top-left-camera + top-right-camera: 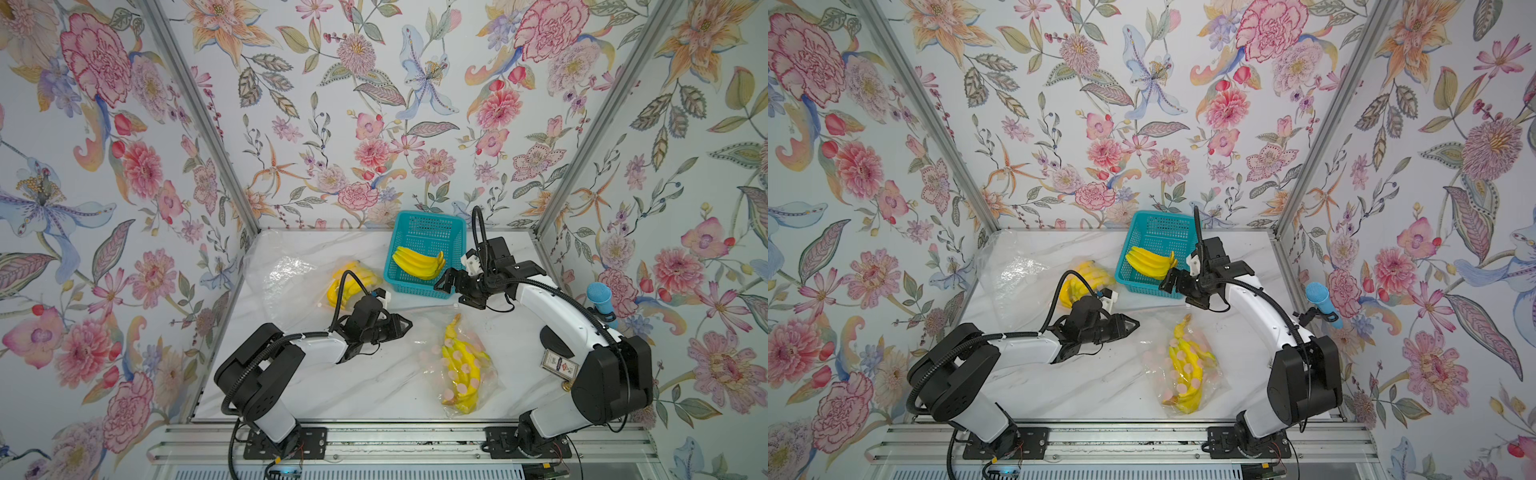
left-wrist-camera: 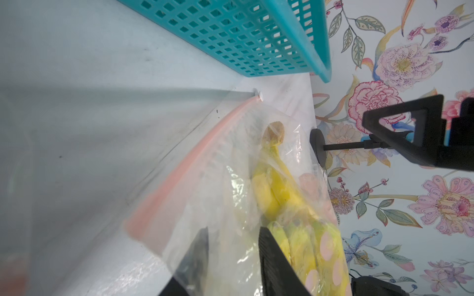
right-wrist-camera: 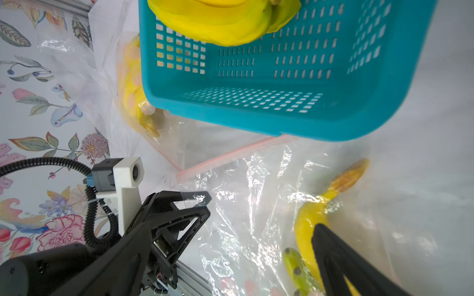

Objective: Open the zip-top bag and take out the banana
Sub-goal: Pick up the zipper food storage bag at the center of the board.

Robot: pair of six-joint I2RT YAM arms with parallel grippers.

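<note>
Marble counter (image 1: 353, 386): polka-dot zip-top bag (image 1: 487, 376) lying flat, banana bunch (image 1: 461, 365) inside (stem toward teal basket (image 1: 415, 289)); left jaws closing on bag film; right jaws released, empty, beside basket.

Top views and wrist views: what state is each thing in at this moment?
Teal plastic mesh basket: upright, holding a loose yellow banana bunch.
Clear pink-dotted zip-top bag: lying flat, bagged bananas inside; zip unclear.
Second clear bag: lying by the basket, full.
Left gripper: at the dotted bag's edge; grip unclear.
Right gripper: open, empty.
</note>
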